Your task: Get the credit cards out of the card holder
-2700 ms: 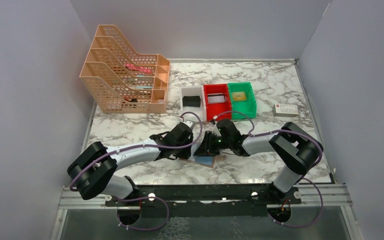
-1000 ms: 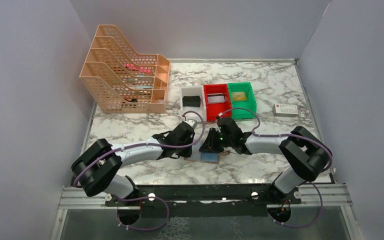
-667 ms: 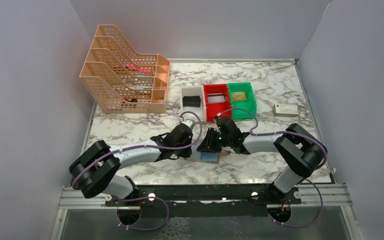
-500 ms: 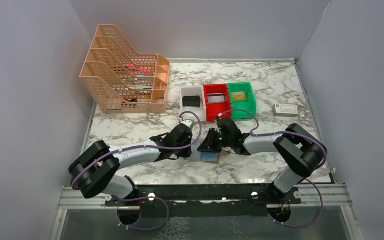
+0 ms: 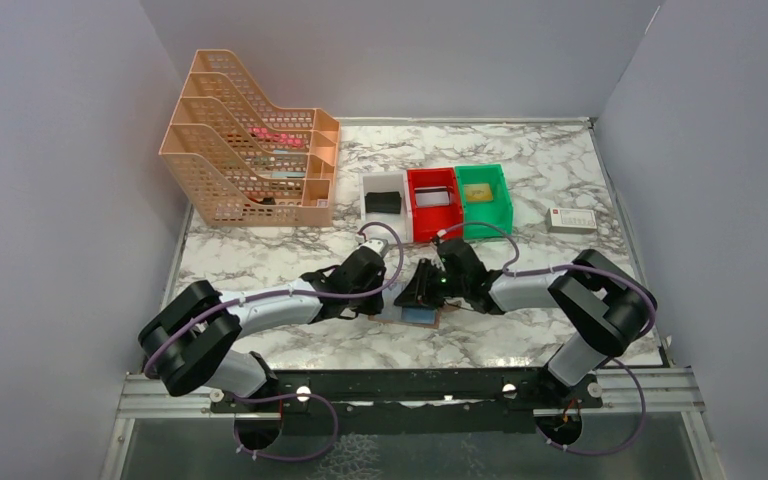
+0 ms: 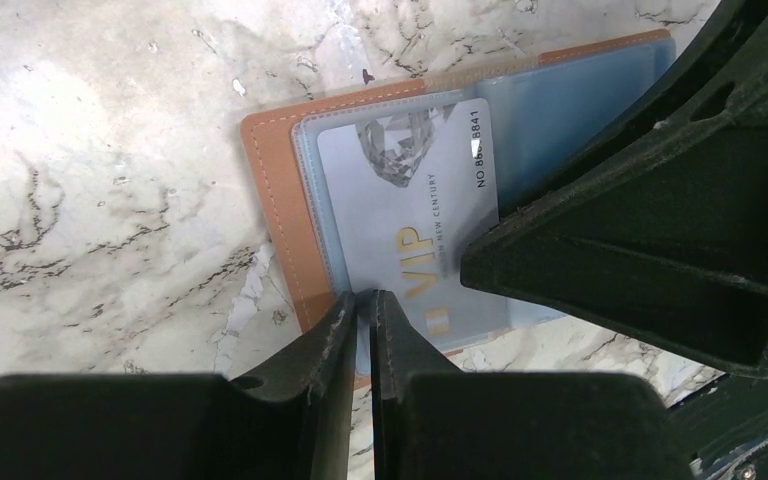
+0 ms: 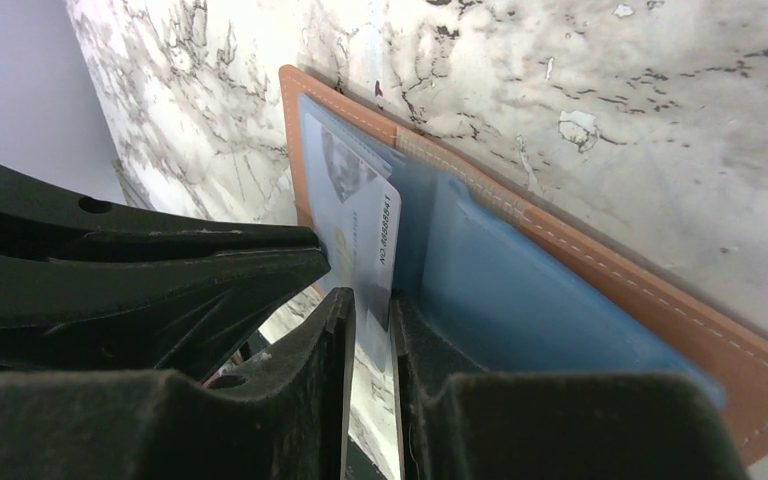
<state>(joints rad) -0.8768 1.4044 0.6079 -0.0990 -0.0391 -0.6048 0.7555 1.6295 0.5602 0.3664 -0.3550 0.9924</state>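
The tan card holder (image 5: 418,316) lies open on the marble, pale blue panels up. In the left wrist view (image 6: 270,190) a pale grey VIP credit card (image 6: 410,200) sticks partly out of its left pocket. My left gripper (image 6: 365,297) is shut on the holder's near edge, by the card. My right gripper (image 7: 370,300) is closing on the credit card's (image 7: 370,225) end, above the blue panel (image 7: 520,290). In the top view the left gripper (image 5: 385,300) and right gripper (image 5: 422,292) meet over the holder and hide most of it.
A white bin (image 5: 368,195) holding a flat black object, a red bin (image 5: 433,178) and a green bin (image 5: 505,195) stand behind the grippers. A small white box (image 5: 571,220) lies at the right. An orange file rack (image 5: 250,150) stands at the back left.
Since 2.7 s ago the right gripper and the card holder have shifted slightly away from the near edge. Over the last second both arms have hardly moved.
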